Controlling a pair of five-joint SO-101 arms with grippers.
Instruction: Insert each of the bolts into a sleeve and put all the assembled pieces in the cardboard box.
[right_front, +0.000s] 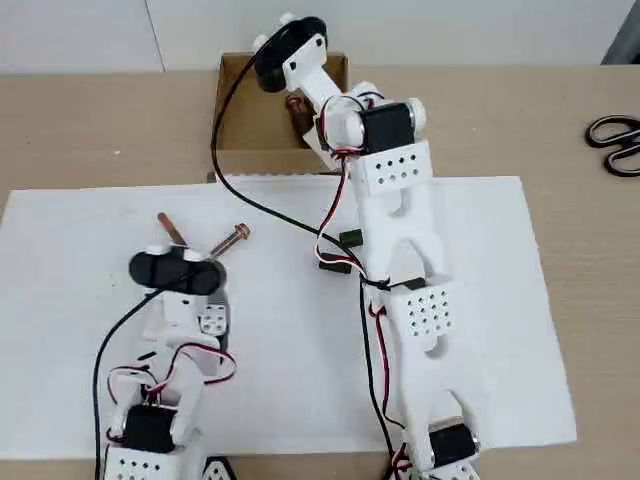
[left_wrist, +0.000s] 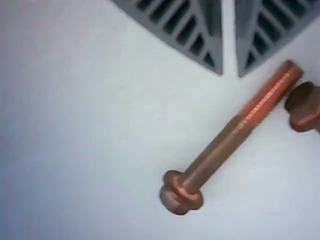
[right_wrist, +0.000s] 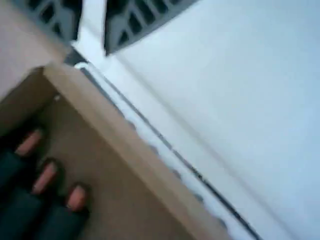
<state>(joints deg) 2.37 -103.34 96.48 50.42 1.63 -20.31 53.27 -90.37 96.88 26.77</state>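
Observation:
Two copper bolts lie on the white paper: one and a second, just ahead of my left arm. In the left wrist view a whole bolt lies just below my left gripper, whose grey fingers stand almost together with nothing between them. The head of the other bolt shows beside it. My right arm stretches to the cardboard box. My right gripper hangs over the box's near wall, its jaws close together and empty. Three dark sleeves with copper bolt ends lie inside the box.
A large white paper sheet covers the wooden table. Black-handled scissors lie at the far right on bare wood. Cables run from both arms across the sheet.

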